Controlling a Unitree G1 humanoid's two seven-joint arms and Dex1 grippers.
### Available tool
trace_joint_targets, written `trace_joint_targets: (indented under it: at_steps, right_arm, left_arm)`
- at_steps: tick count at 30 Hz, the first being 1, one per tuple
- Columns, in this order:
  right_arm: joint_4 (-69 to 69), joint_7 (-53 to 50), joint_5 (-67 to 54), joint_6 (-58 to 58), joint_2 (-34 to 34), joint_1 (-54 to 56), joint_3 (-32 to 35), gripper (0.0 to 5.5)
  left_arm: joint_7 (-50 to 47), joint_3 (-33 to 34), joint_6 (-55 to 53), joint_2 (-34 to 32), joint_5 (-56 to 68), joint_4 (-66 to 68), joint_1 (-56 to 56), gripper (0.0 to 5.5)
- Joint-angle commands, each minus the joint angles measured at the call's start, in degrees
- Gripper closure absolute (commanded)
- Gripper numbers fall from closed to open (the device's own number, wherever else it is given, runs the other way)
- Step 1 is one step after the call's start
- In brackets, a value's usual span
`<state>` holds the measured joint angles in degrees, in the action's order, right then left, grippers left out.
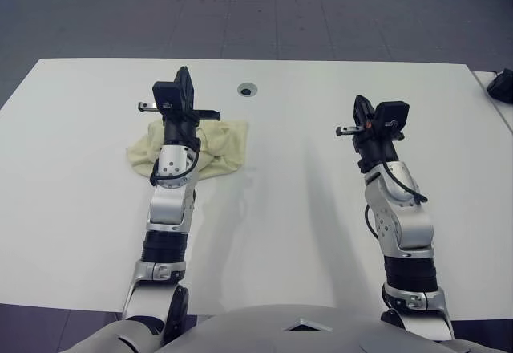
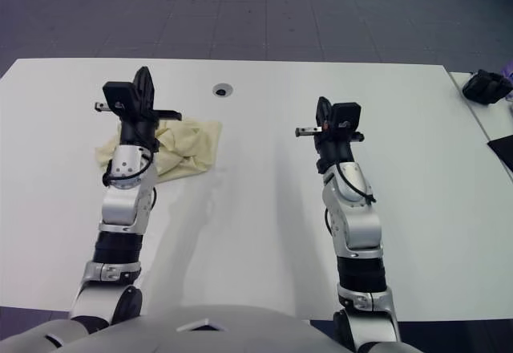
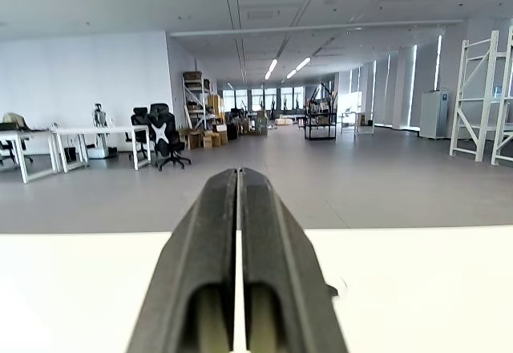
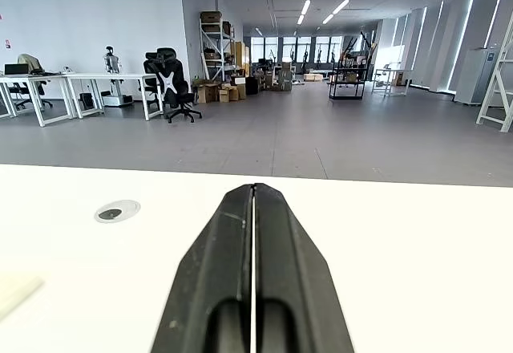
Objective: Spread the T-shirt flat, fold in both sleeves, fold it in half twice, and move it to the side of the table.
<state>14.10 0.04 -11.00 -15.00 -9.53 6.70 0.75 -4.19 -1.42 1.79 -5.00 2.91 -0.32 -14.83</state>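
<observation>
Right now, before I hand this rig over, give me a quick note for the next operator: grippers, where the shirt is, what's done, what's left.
Left gripper: shut, empty, held above the T-shirt.
Right gripper: shut, empty, over bare table, well apart from the shirt.
T-shirt: pale yellow, bunched and wrinkled on the table's left half.
Done: nothing that shows; the shirt is not spread flat.
Left: spread it, fold in both sleeves, halve twice, move it aside.

Room over the table (image 1: 296, 200) at centre — T-shirt (image 1: 228, 140) bunched at left.
</observation>
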Motion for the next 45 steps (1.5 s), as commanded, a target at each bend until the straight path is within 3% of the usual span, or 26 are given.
trace_joint_targets:
  at_steps: [1,29,32,35,42,45]
  right_arm:
    - [-0.1,0.1,3.3,0.8,0.0,-0.3,-0.8,4.88]
    - [-1.2,0.9,5.8,-1.7,0.7,0.4,1.9,0.63]
    - [-1.3,1.2,6.0,-1.5,0.5,0.5,1.9,0.17]
    - [-1.1,2.5,6.3,-1.7,0.2,0.4,1.2,0.11]
    - [-0.2,3.9,6.7,-2.1,0.1,-0.4,1.4,0.11]
    - [0.0,4.3,7.0,-2.0,-0.1,-0.6,1.5,0.11]
  left_arm:
    - [0.6,-1.1,-3.7,1.5,-0.7,-2.3,2.9,4.53]
    - [1.6,-2.3,-6.3,1.7,-7.3,-3.2,4.3,0.11]
    - [1.1,-1.1,-6.0,1.2,-7.6,-3.0,4.1,0.1]
    - [0.9,1.8,-5.5,-1.3,-8.1,-2.3,3.8,0.1]
    - [-2.1,11.9,-3.0,-18.7,-15.4,11.3,4.2,0.1]
    - [-2.4,9.6,2.1,-25.1,-20.0,22.4,2.7,0.1]
